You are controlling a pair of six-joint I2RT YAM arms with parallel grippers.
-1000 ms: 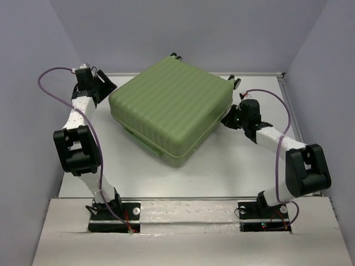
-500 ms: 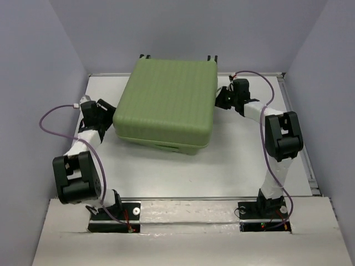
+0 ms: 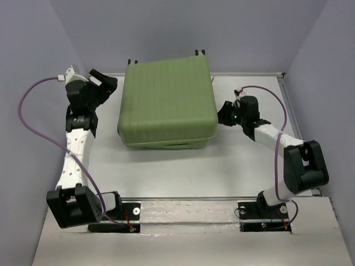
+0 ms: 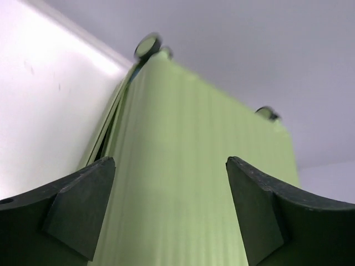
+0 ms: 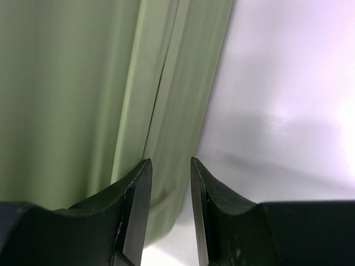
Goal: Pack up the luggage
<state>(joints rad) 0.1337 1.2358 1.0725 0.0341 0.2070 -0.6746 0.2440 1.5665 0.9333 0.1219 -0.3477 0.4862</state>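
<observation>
luggage (image 3: 166, 102): lid down, upper centre of worktop (image 3: 177, 172)
left claw (image 4: 169, 188): wide open, empty
right claw (image 5: 171, 183): barely open, empty; both flank it, the left raised clear of it

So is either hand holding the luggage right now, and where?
Nothing is held. The left hand is wide open, the right hand slightly open, both beside the luggage.

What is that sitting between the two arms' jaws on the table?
The green luggage, lying flat, fills the stretch between the left jaws and right jaws; the top view shows it.
</observation>
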